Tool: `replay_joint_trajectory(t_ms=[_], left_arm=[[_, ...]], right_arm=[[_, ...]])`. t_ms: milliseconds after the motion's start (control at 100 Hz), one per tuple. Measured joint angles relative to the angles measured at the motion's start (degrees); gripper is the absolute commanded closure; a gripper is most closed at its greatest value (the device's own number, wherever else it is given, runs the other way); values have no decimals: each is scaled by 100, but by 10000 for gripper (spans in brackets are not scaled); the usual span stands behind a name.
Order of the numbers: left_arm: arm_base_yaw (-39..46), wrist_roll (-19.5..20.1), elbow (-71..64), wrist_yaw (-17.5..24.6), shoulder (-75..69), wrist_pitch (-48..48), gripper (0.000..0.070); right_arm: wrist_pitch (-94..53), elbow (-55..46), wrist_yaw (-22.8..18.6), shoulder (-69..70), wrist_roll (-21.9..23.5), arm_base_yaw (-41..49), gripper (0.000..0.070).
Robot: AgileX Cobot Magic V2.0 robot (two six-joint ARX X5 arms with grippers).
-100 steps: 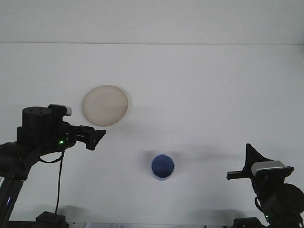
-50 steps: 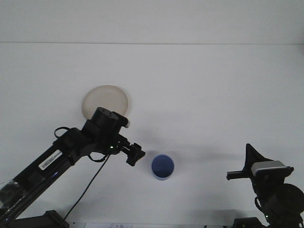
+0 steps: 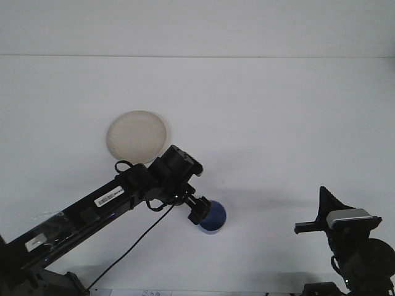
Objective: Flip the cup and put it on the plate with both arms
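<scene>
A blue cup stands upright on the white table, mouth up, near the front middle. My left gripper has reached out over the table and sits at the cup's left rim, partly covering it; its fingers are too dark and foreshortened to judge. A round beige plate lies flat behind and to the left of the cup, with nothing on it. My right gripper rests at the front right corner, well away from the cup, pointing nearly level toward the middle of the table.
The left arm stretches diagonally from the front left corner across the table, with a black cable hanging under it. The table's back edge meets a white wall.
The left arm has swung out from the left side, passed in front of the plate and arrived at the cup's left rim. The right arm has not moved.
</scene>
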Motion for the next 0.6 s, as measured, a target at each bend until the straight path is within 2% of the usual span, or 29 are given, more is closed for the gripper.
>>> replay_joint_trajectory(t_ms=[130, 170, 220, 320, 390, 600], left_arm=[[-63, 33, 0, -35, 251, 9, 169], [-94, 39, 0, -35, 293, 24, 197], [-120, 66, 0, -35, 352, 72, 299], [-140, 107, 0, -35, 476, 157, 575], [-146, 122, 0, -35, 511, 155, 687], [-177, 136, 11, -140, 511, 127, 695]], right_arm=[[0, 0, 0, 0, 0, 0, 700], [0, 0, 0, -2, 0, 0, 700], [0, 0, 0, 0, 0, 0, 700], [0, 0, 0, 0, 2, 0, 700], [0, 0, 0, 0, 4, 0, 700], [0, 0, 0, 0, 9, 0, 700]])
